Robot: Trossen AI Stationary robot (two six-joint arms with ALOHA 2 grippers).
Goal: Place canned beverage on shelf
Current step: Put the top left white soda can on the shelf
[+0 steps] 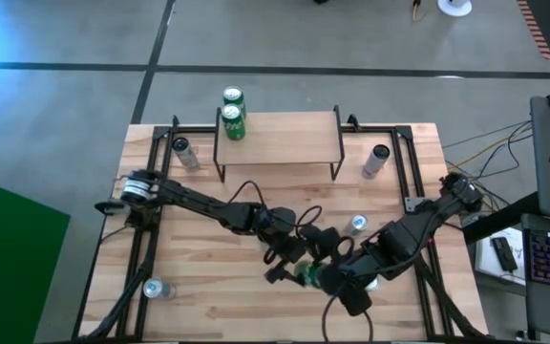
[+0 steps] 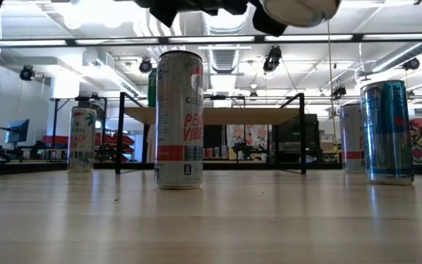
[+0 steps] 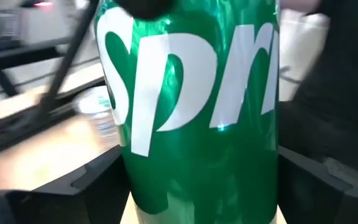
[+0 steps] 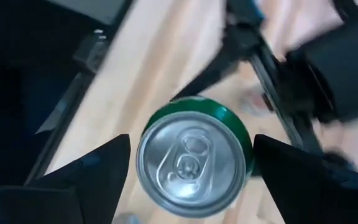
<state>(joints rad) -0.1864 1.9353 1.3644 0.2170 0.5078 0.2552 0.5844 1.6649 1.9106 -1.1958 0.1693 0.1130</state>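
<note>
Green aluminium soda can [image 1: 308, 274] was well in front of low wooden-plank shelf on black wire legs [image 1: 278, 136], off the tabletop, between both arms.

Left gripper [image 1: 294, 265] fingers flanked can body; grip not confirmed, cannot tell.

Right gripper [image 4: 191, 163] jaws spread, straddling can top, no contact seen.

Advice: secure one firm mid-body hold before other gripper released; keep can upright; aim for bare plank beside two green cans [image 1: 232, 113] at shelf's left end.

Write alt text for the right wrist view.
A green can seen end-on, its silver pull-tab top facing the camera, sits between the right claw and its two dark fingers. Behind it lies the wooden tabletop, with the other dark arm blurred alongside.
</note>
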